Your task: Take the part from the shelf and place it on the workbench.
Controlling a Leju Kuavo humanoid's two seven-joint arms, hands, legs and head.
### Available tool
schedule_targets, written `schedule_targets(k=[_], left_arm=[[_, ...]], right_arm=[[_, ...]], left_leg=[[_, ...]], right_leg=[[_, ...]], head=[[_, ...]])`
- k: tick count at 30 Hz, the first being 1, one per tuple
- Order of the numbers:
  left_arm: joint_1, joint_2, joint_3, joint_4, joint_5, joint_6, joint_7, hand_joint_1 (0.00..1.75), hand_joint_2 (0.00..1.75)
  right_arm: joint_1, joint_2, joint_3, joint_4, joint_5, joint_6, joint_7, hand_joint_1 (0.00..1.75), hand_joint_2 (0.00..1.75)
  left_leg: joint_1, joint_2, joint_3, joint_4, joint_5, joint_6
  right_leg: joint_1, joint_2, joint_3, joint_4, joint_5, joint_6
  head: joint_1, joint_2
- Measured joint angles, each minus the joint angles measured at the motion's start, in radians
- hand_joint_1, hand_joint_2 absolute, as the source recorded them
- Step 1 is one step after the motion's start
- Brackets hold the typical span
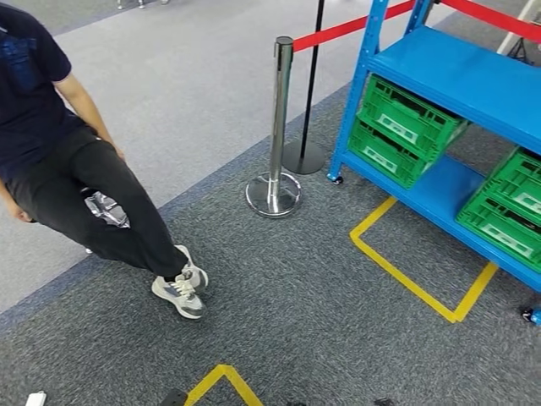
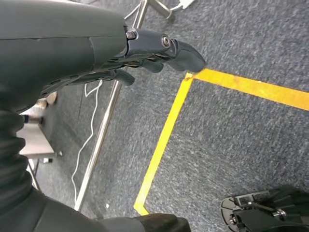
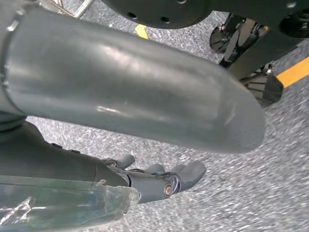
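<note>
Part: clear plastic-wrapped piece [image 3: 62, 205] lying against the right robot hand [image 3: 109, 181], whose fingers [image 3: 186, 173] reach straight out along it
Left robot hand [image 2: 120, 60]: fingers extended close together, holding nothing, above yellow floor tape [image 2: 164, 140]
Shelf [image 1: 446, 80]: blue, green crates [image 1: 399, 127] on the lower level
Person [image 1: 70, 161]: leaning near a stanchion [image 1: 275, 127]

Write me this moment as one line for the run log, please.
stage: near blue shelf | green crates on shelf | left robot hand: holds nothing | right robot hand: clear plastic alongside, grip unclear | person nearby
</note>
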Motion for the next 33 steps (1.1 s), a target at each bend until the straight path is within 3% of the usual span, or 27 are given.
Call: schedule_targets(k=[2,4,6,8,10,12,13,14,16,17,18,20,22,24,26,27,28,29,30,31,33], left_arm=[[0.000,0.001,0.000,0.000,0.000,0.000,0.000,0.00,1.75],[-0.001,0.002,0.001,0.000,-0.002,-0.002,0.000,0.00,1.75],[-0.003,0.003,0.001,0.000,-0.006,-0.003,0.000,0.00,1.75],[-0.005,0.002,0.001,0.000,-0.009,-0.003,-0.002,0.00,1.75],[-0.006,0.002,0.001,0.000,-0.010,-0.003,-0.004,0.00,1.75],[-0.011,0.002,0.001,0.000,-0.011,-0.003,-0.006,0.00,1.75],[-0.014,0.002,0.000,0.000,-0.011,-0.003,-0.006,0.00,1.75],[-0.016,0.002,0.000,0.000,-0.011,-0.003,-0.006,0.00,1.75],[-0.015,0.002,0.000,0.000,-0.012,-0.003,-0.006,0.00,1.75],[-0.013,0.002,0.000,0.000,-0.012,-0.004,-0.006,0.00,1.75],[-0.012,0.002,0.000,0.000,-0.012,-0.004,-0.006,0.00,1.75],[-0.011,0.002,0.000,0.000,-0.012,-0.004,-0.006,0.00,1.75],[-0.012,0.001,0.000,0.000,-0.012,-0.004,-0.006,0.00,1.75],[-0.011,0.001,0.000,0.000,-0.012,-0.004,-0.006,0.00,1.75],[-0.008,0.001,0.000,0.001,-0.012,-0.004,-0.006,0.00,1.75],[-0.006,0.001,0.001,0.001,-0.012,-0.004,-0.006,0.00,1.75],[-0.005,0.001,0.001,0.001,-0.012,-0.004,-0.006,0.00,1.75],[-0.005,0.001,0.001,0.001,-0.012,-0.004,-0.006,0.00,1.75],[-0.005,0.000,0.001,0.000,-0.012,-0.004,-0.006,0.00,1.75],[-0.005,0.000,0.001,0.000,-0.012,-0.004,-0.006,0.00,1.75],[-0.005,0.000,0.001,0.001,-0.012,-0.004,-0.006,0.00,1.75]], right_arm=[[-0.001,0.000,0.000,0.000,0.000,0.000,0.000,0.00,0.00],[-0.004,0.001,0.000,0.000,0.000,0.000,0.000,0.00,0.00],[-0.005,0.002,0.000,0.000,0.000,0.000,0.000,0.00,0.00],[-0.005,0.002,0.000,0.000,0.000,0.000,0.000,0.00,0.00],[-0.007,0.002,0.000,0.000,0.000,0.000,0.001,0.00,0.00],[-0.009,0.002,0.000,0.000,0.000,0.000,0.001,0.00,0.00],[-0.008,0.002,0.000,0.000,0.000,0.000,0.001,0.00,0.00],[-0.008,0.002,0.000,0.000,0.000,0.000,0.001,0.00,0.00],[-0.008,0.002,0.000,0.000,0.000,0.001,0.001,0.00,0.00],[-0.008,0.002,0.000,0.000,0.000,0.001,0.001,0.00,0.00],[-0.009,0.002,0.000,0.000,0.000,0.001,0.001,0.00,0.00],[-0.008,0.002,0.000,0.000,0.000,0.001,0.001,0.00,0.00],[-0.004,0.002,0.000,0.000,0.000,0.001,0.001,0.00,0.00],[-0.002,0.002,0.000,0.000,0.000,0.001,0.001,0.00,0.00],[-0.003,0.003,0.000,0.000,0.000,0.002,0.001,0.00,0.00],[-0.004,0.003,0.000,0.000,0.000,0.002,0.001,0.00,0.00],[-0.004,0.003,0.000,0.000,0.000,0.001,0.001,0.00,0.00],[-0.002,0.003,0.000,0.000,0.000,0.001,0.001,0.00,0.00],[-0.001,0.003,0.000,0.000,0.000,0.001,0.001,0.00,0.00],[0.000,0.003,0.000,0.000,0.000,0.001,0.001,0.00,0.00],[-0.003,0.003,0.000,0.000,0.000,0.001,0.001,0.00,0.00]], left_leg=[[-0.004,0.014,0.006,0.002,-0.007,-0.008],[-0.011,0.025,0.010,0.005,-0.012,-0.017],[-0.012,0.035,0.012,0.004,-0.012,-0.023],[-0.009,0.026,0.007,0.020,-0.029,-0.033],[-0.005,-0.003,-0.035,0.112,-0.085,-0.043],[-0.002,-0.018,-0.100,0.248,-0.143,-0.048],[-0.002,-0.020,-0.119,0.286,-0.148,-0.048],[-0.001,-0.021,-0.122,0.289,-0.134,-0.047],[0.001,-0.036,-0.075,0.184,-0.059,-0.043],[0.003,-0.057,-0.044,0.115,-0.028,-0.041],[0.006,-0.076,-0.020,0.057,-0.008,-0.039],[0.007,-0.098,-0.006,0.011,-0.004,-0.035],[0.006,-0.084,-0.007,0.004,0.001,-0.025],[0.008,-0.065,-0.005,-0.004,0.007,-0.012],[0.006,-0.043,-0.003,-0.005,0.007,-0.005],[0.004,-0.032,-0.003,-0.005,0.007,-0.004],[0.003,-0.021,-0.003,-0.005,0.006,-0.003],[0.002,-0.012,-0.002,-0.005,0.005,-0.003],[0.002,-0.003,0.001,-0.005,0.004,-0.004],[0.002,0.005,0.004,-0.004,0.001,-0.006],[-0.002,0.019,0.009,-0.001,-0.006,-0.014]], right_leg=[[0.001,-0.031,0.083,-0.141,0.051,-0.004],[0.003,-0.048,0.122,-0.210,0.065,-0.015],[0.004,-0.034,0.120,-0.211,0.065,-0.030],[0.002,-0.020,0.119,-0.214,0.069,-0.043],[-0.001,-0.005,0.118,-0.217,0.072,-0.054],[-0.001,0.011,0.116,-0.217,0.073,-0.058],[-0.001,0.020,0.115,-0.217,0.073,-0.058],[-0.001,0.031,0.116,-0.217,0.073,-0.058],[-0.002,0.053,0.117,-0.217,0.075,-0.055],[-0.002,0.064,0.115,-0.216,0.077,-0.051],[-0.001,0.074,0.111,-0.214,0.079,-0.046],[-0.002,0.088,0.102,-0.217,0.086,-0.033],[-0.006,0.096,0.095,-0.222,0.092,-0.019],[-0.004,0.068,0.072,-0.184,0.067,-0.010],[-0.001,0.024,0.016,-0.066,0.005,-0.006],[-0.001,0.013,-0.014,0.002,-0.023,-0.004],[-0.001,0.009,-0.034,0.049,-0.036,-0.003],[-0.001,0.007,-0.038,0.062,-0.033,-0.002],[-0.001,0.004,-0.019,0.031,-0.010,-0.002],[-0.001,-0.004,0.018,-0.033,0.023,-0.002],[0.001,-0.033,0.092,-0.162,0.062,-0.005]], head=[[0.001,0.000],[-0.002,0.000],[-0.004,0.000],[-0.006,0.000],[-0.011,0.000],[-0.012,0.000],[-0.012,0.000],[-0.012,0.000],[-0.012,0.000],[-0.013,0.000],[-0.013,0.000],[-0.013,0.000],[-0.012,0.000],[-0.007,0.000],[-0.001,0.000],[0.000,0.000],[0.000,0.000],[0.000,0.000],[0.000,0.000],[0.000,0.000],[0.001,0.000]])
